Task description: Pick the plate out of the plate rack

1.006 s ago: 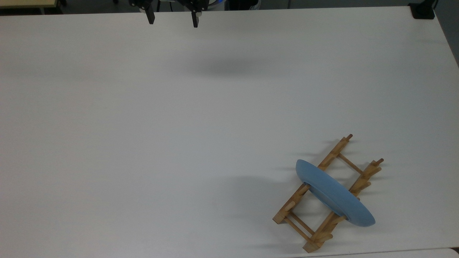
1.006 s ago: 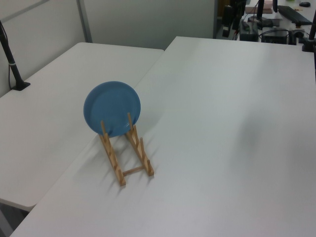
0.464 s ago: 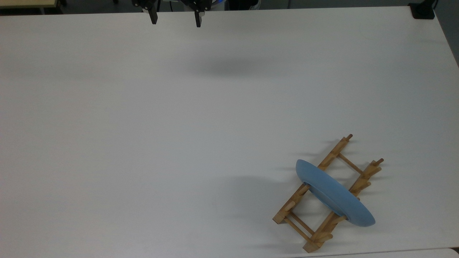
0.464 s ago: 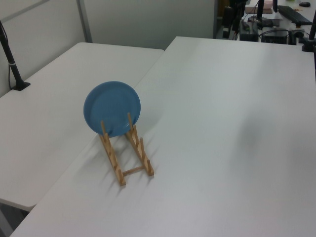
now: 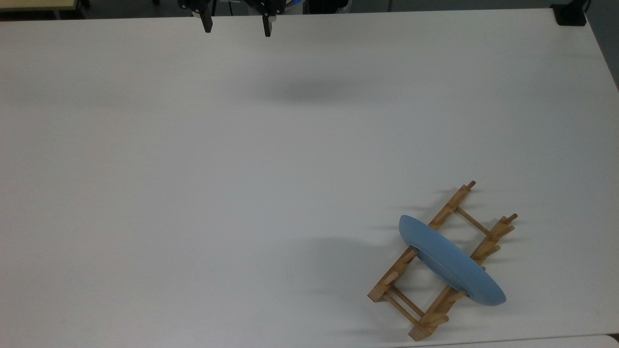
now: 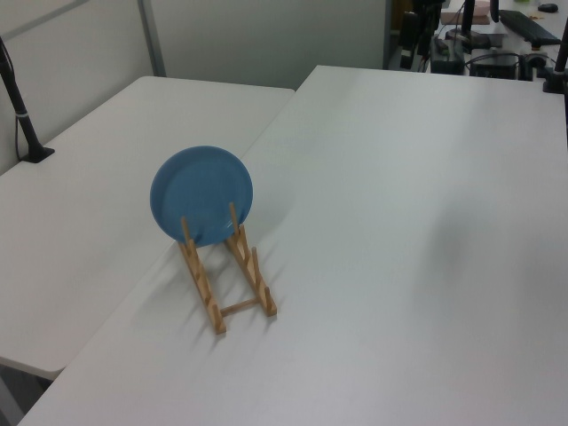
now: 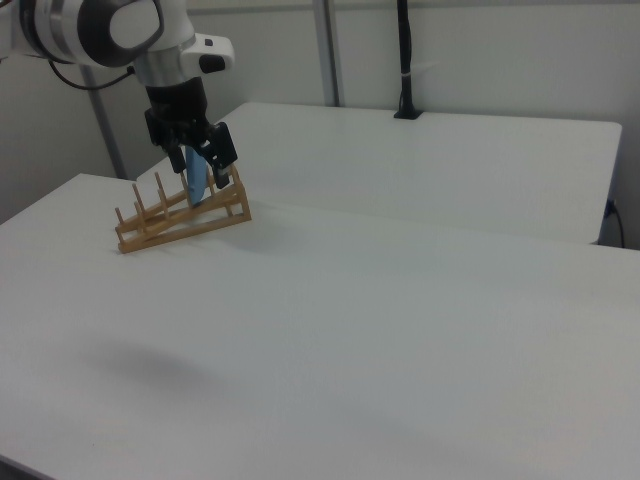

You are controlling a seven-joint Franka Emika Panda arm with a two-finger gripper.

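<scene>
You have the light-blue plate (image 5: 450,261) standing on edge, slightly tilted, between the pegs of the plate rack (image 5: 442,261). The light-brown wooden rack sits near the white table's (image 5: 193,169) corner.

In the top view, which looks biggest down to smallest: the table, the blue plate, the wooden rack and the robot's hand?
1. Table
2. Plate rack
3. Plate, seen edge-on
4. Hand, though partly cut off at the top edge, so its rank is unsure.

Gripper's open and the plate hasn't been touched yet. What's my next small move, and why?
Probably carry the open gripper across the table toward the plate. The plate stands on edge in the plate rack, apart from the gripper, so there's nothing to close on yet.
</scene>
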